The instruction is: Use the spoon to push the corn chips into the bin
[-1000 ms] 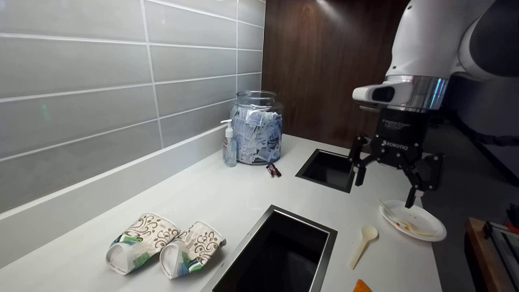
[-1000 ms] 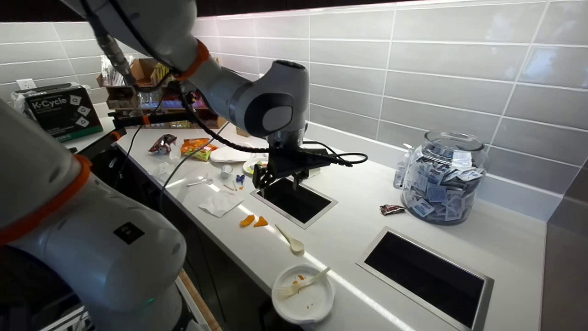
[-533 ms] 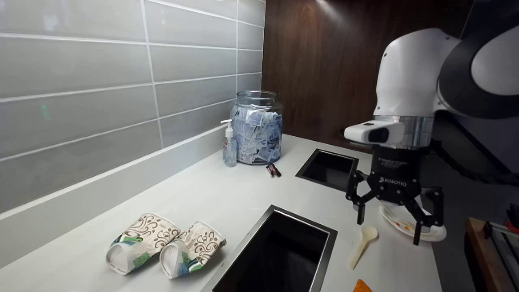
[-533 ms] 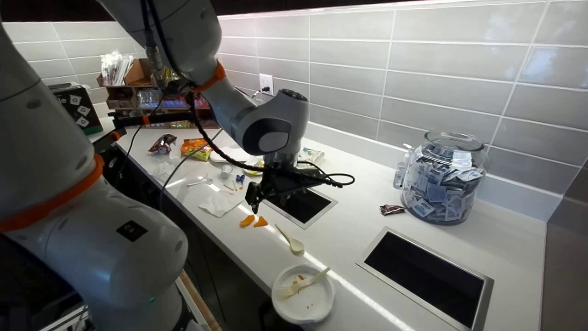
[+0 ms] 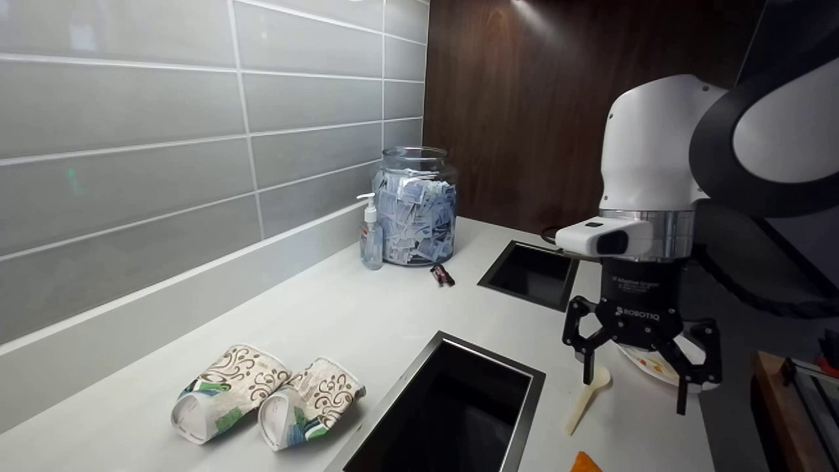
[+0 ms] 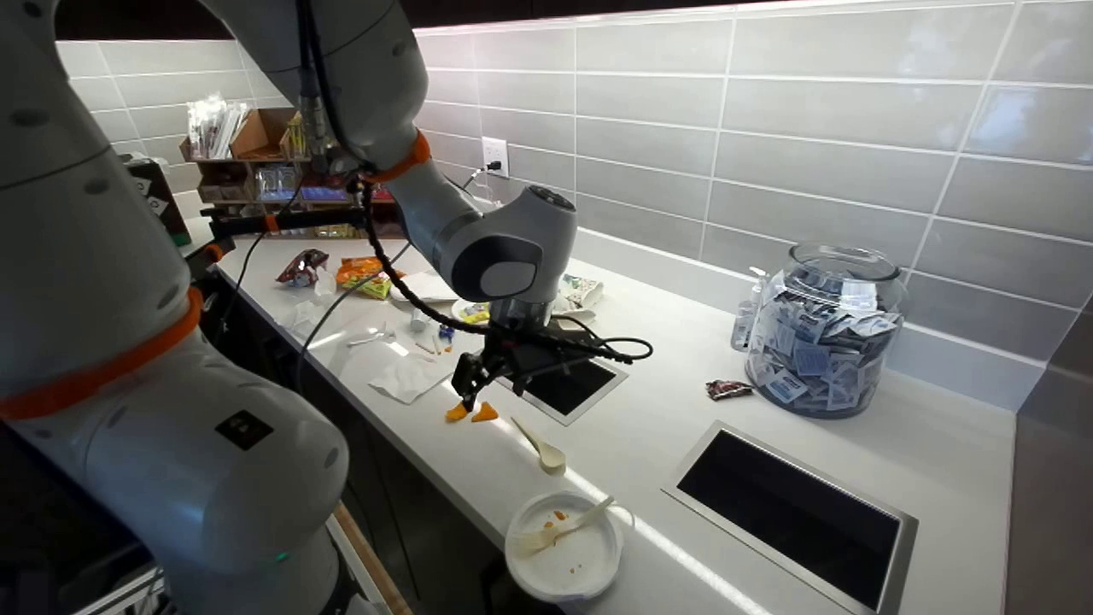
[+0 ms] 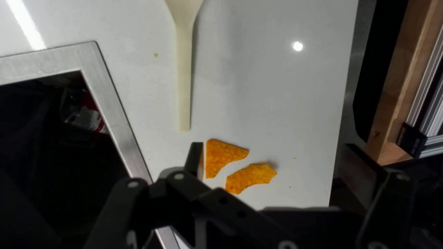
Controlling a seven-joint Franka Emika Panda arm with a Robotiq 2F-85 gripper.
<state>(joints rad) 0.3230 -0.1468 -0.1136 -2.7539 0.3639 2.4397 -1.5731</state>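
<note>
Grey tiles (image 5: 131, 105) line a white desk (image 5: 341, 308), where an exterior view shows two patterned packets (image 5: 242, 380) left of the bin (image 5: 529, 406) and a jar (image 5: 419, 216) well behind it. Right of the bin, in the wrist view, lie the spoon (image 7: 184, 76) and then two orange corn chips (image 7: 219, 157), all on the desk and apart from the bin's rim. Also right of the bin, in an exterior view, hangs the pincer (image 5: 634, 396), its jaws spread wide apart above the desk, partly hiding a plate (image 5: 692, 351).
</note>
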